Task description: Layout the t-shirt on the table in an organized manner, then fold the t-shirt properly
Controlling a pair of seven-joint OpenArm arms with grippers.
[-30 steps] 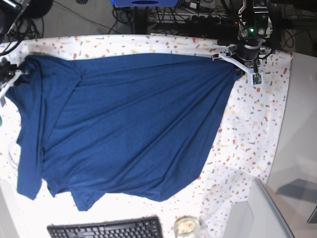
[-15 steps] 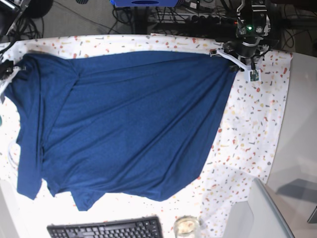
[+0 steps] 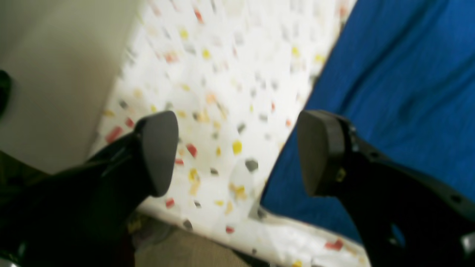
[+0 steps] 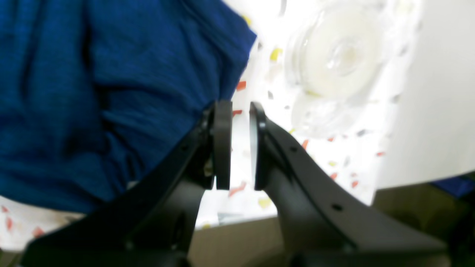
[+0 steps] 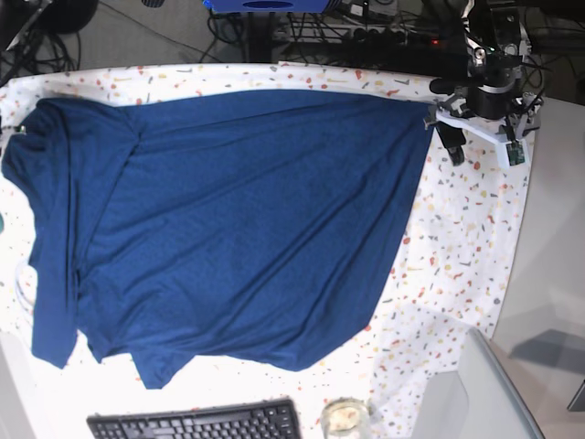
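Keyboard (image 5: pixel 194 423) and a small glass jar (image 5: pixel 345 417) sit at the near edge of the desk (image 5: pixel 457 265), just clear of the t-shirt's lower hem. A grey panel (image 5: pixel 494 389) leans in at the near corner on the left arm's side. Beyond them the t-shirt (image 5: pixel 228 229) lies spread across most of the speckled cloth, dark blue, creased in long diagonal folds, with one sleeve doubled along the edge on the right arm's side. Cables and dark equipment crowd the floor past the far edge.

The left claw (image 3: pixel 237 152) hovers at the far corner of the shirt, its jaws standing wide apart with bare speckled cloth between them; one fingertip (image 3: pixel 319 152) hangs over the shirt's edge, and nothing is gripped. In the base view it (image 5: pixel 462 151) sits just beside the shirt's corner.

The right claw (image 4: pixel 240 144) has its jaws drawn nearly together, a narrow gap left between the pads, and only the cloth shows through that gap. The shirt lies just beside it, not caught in it. A clear round object (image 4: pixel 334 59), blurred, rests on the desk beyond that claw.
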